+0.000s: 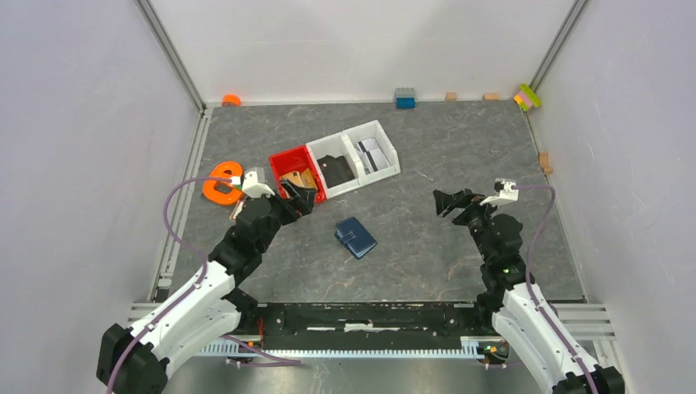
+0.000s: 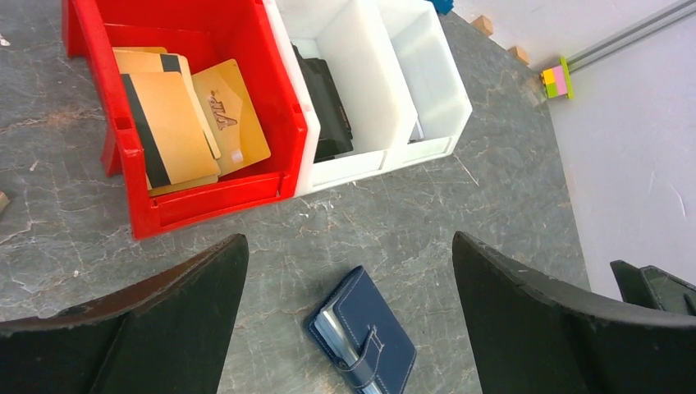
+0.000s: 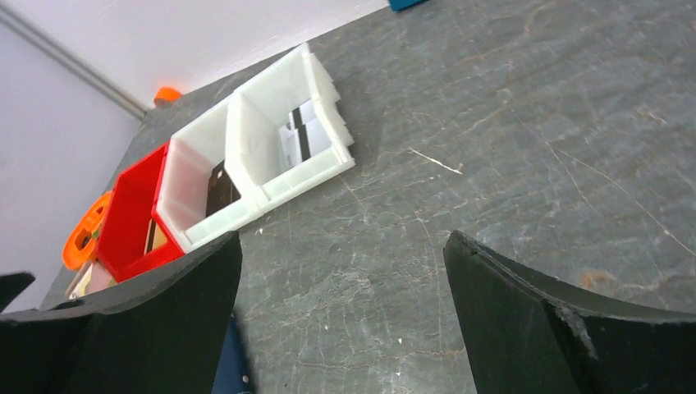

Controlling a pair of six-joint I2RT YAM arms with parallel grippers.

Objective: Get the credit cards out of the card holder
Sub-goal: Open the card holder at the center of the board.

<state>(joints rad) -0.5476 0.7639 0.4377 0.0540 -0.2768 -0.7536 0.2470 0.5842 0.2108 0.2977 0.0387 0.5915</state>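
The card holder (image 1: 355, 237) lies folded shut in front and to the right of the red bin (image 1: 297, 168). It is navy, its strap tab crosses one edge, and clear plastic sleeves (image 2: 332, 332) peek out there. The left gripper (image 1: 301, 199) hovers at the bin's near edge and the right gripper (image 1: 449, 202) is well to the bin's right, both with fingers spread wide and empty.

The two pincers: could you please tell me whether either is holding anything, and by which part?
Nothing is held. The left pincer and the right pincer are both open and empty; the card holder lies on the table, untouched.
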